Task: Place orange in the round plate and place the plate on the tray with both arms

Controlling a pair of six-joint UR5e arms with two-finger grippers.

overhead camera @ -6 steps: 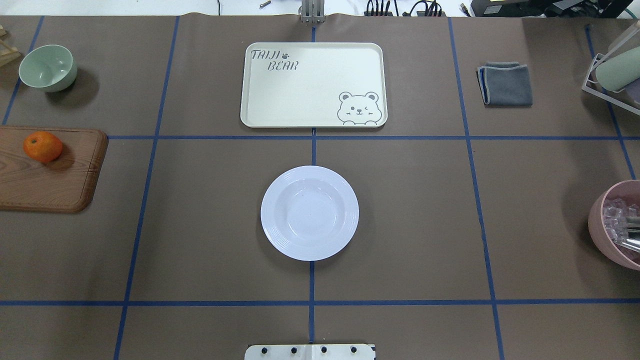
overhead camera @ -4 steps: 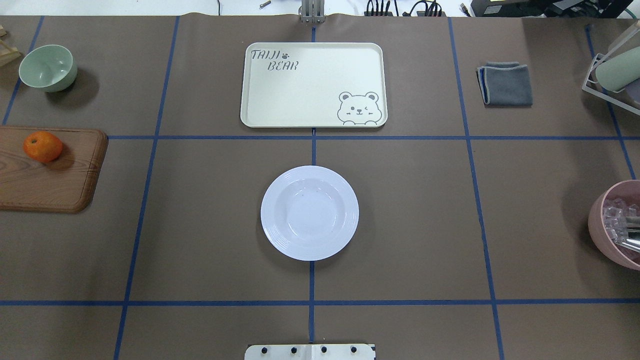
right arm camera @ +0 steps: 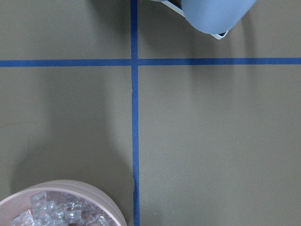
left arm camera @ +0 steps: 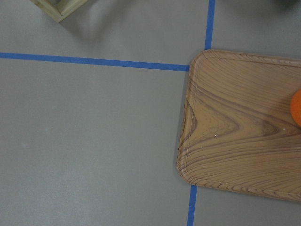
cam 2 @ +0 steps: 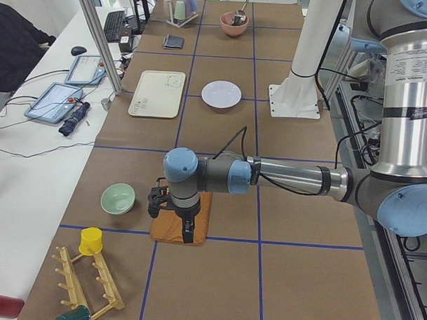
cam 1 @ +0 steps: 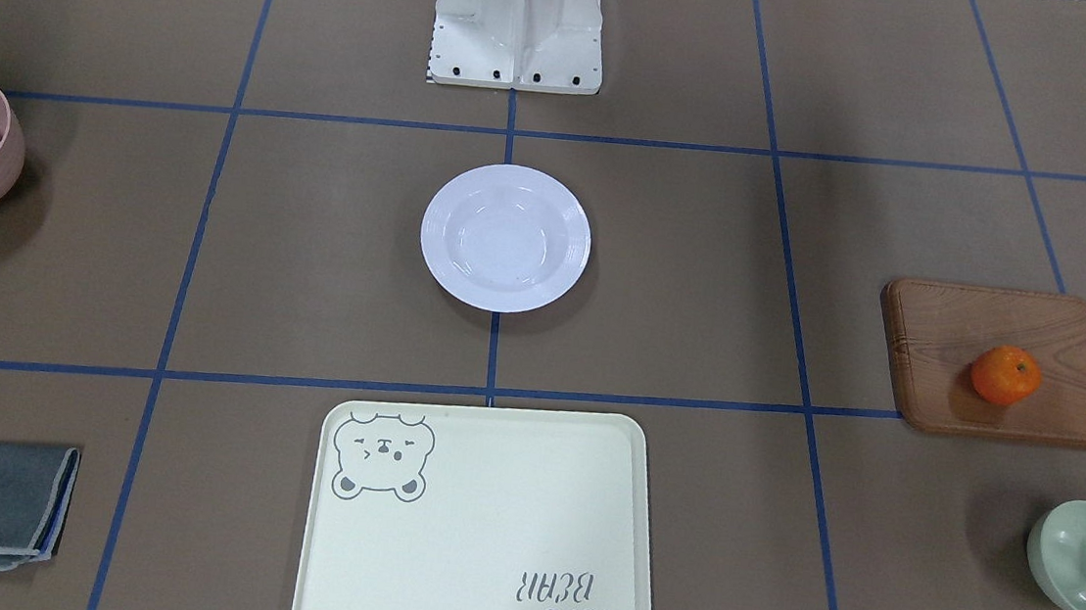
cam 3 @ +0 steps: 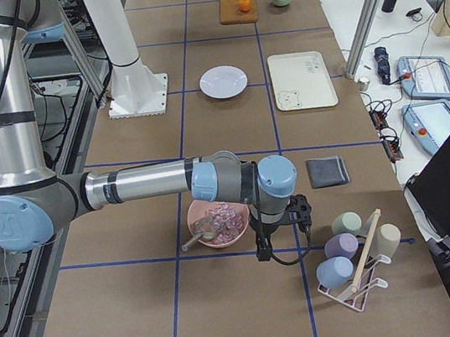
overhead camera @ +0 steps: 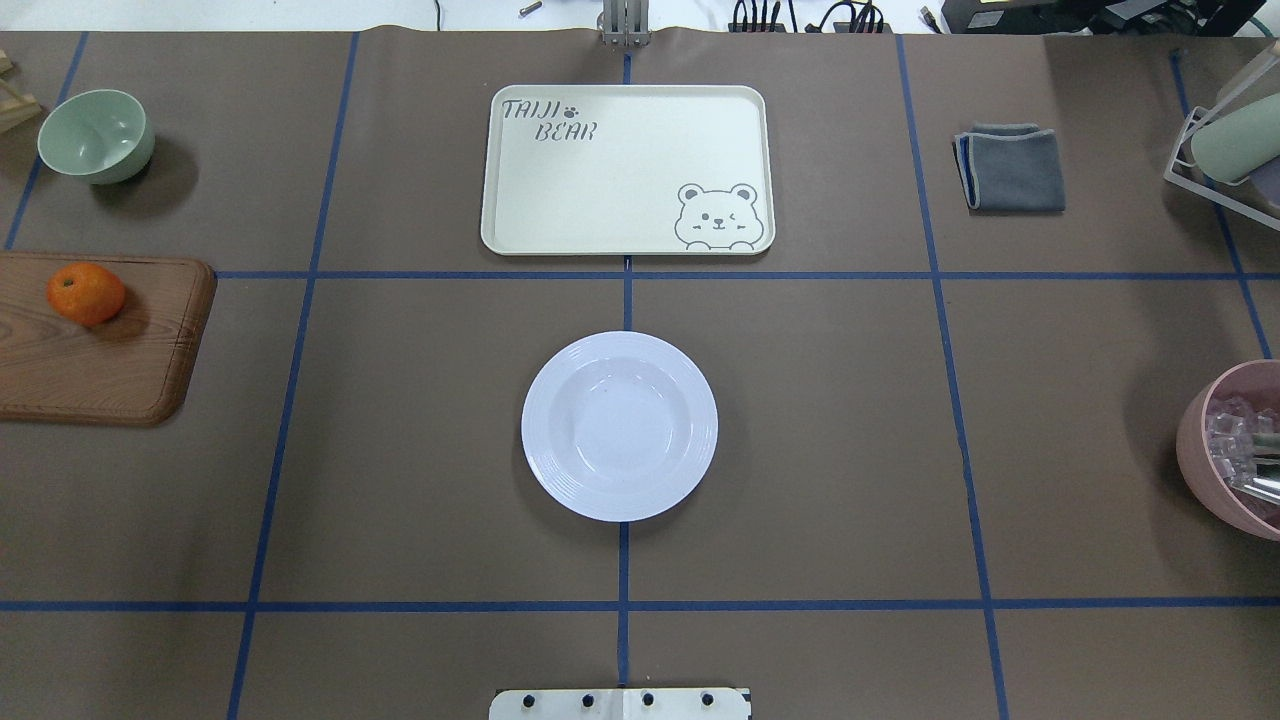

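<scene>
Orange (overhead camera: 86, 293) round, on grained wooden board (overhead camera: 110, 375); ridged glossy round plate (overhead camera: 619, 426); left gripper (cam 2: 188, 235), right gripper (cam 3: 262, 253): cannot tell.

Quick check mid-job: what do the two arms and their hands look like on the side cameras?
The left arm and the right arm are both silver-grey cylindrical tubes with light-blue joint caps and black cables running along them. The left hand and the right hand are black. No markings are legible.

Brown paper crossed by blue tape lines (overhead camera: 800, 605) is covering the table (overhead camera: 400, 480). A white bench (cam 2: 16, 195) is running along the table's long edge, carrying two tablets (cam 2: 53, 102) and a keyboard (cam 2: 114, 24). An aluminium post (cam 2: 98, 36) is standing at that edge.
</scene>
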